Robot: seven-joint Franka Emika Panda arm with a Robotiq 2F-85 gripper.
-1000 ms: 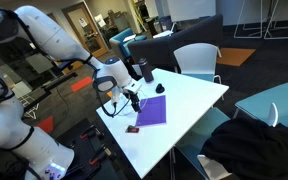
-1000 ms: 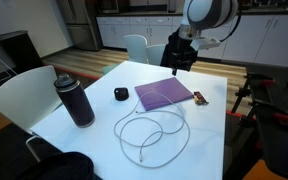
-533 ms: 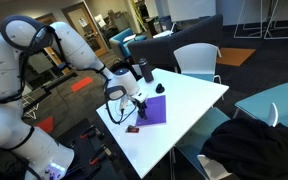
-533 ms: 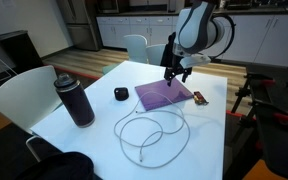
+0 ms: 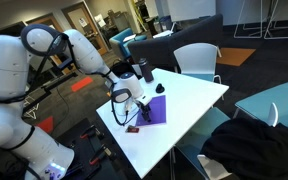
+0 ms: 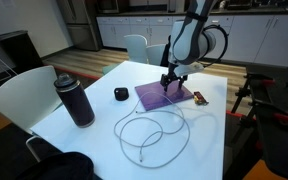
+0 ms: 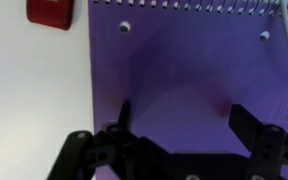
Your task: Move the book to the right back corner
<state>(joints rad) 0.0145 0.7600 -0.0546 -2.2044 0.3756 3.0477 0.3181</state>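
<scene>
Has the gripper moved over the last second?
Yes. In an exterior view the gripper has come down and nearer, from beyond the purple book at its far edge to right over it.

My hand (image 6: 168, 83) hangs over the book (image 6: 154, 97) on the worktop (image 6: 216, 135); a card (image 6: 200, 98) lies just beside the book.

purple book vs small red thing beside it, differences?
The book is purple and far larger than the red item. The book has a spiral binding; the red item shows none. The pincer is over the book, not the red item. Both lie flat on the white table.
</scene>
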